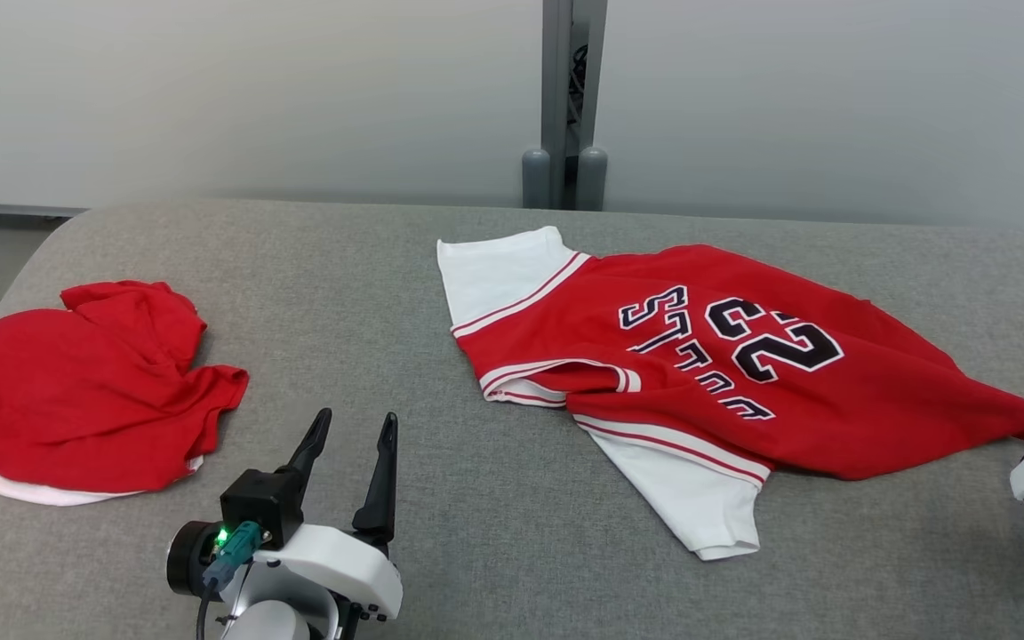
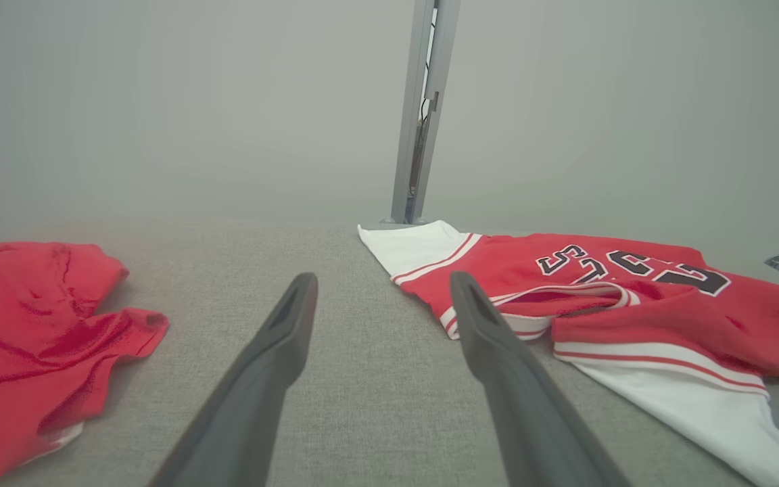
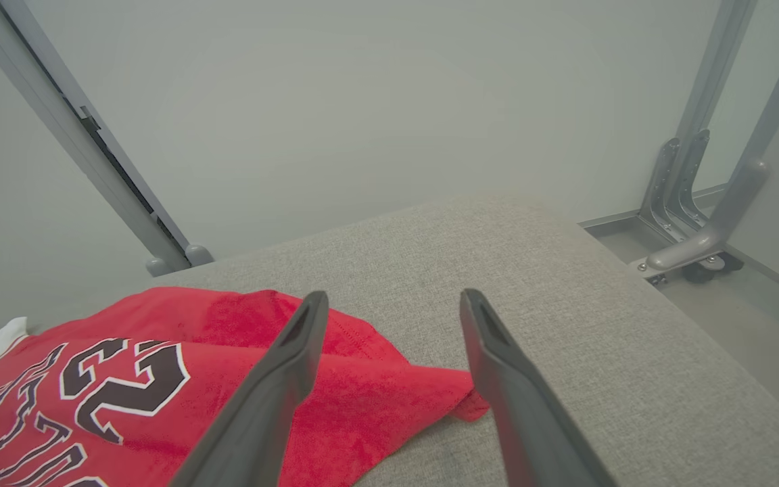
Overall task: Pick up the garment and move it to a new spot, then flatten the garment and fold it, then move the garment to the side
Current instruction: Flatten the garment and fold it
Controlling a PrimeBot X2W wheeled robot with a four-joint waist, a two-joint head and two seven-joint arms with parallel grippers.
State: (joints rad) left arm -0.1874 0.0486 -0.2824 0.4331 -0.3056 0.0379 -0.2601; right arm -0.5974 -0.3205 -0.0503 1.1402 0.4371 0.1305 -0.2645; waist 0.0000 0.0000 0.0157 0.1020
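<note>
Left gripper [image 1: 356,418] jaws wide, empty, above table [image 1: 476,551]. Right gripper [image 3: 393,297] jaws spread, empty, over jersey [image 1: 699,356] corner. Red shirt [image 1: 76,391] heaped left.

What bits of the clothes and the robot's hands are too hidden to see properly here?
Jersey lettering, head view: folds crumple the word beside the 23; unreadable.
Red garment, head view: the left edge cuts it off and it is bunched; its kind is unclear.
Right gripper: in the head view the right edge cuts off all but one finger.
Jersey's underside: hidden against the table.
</note>
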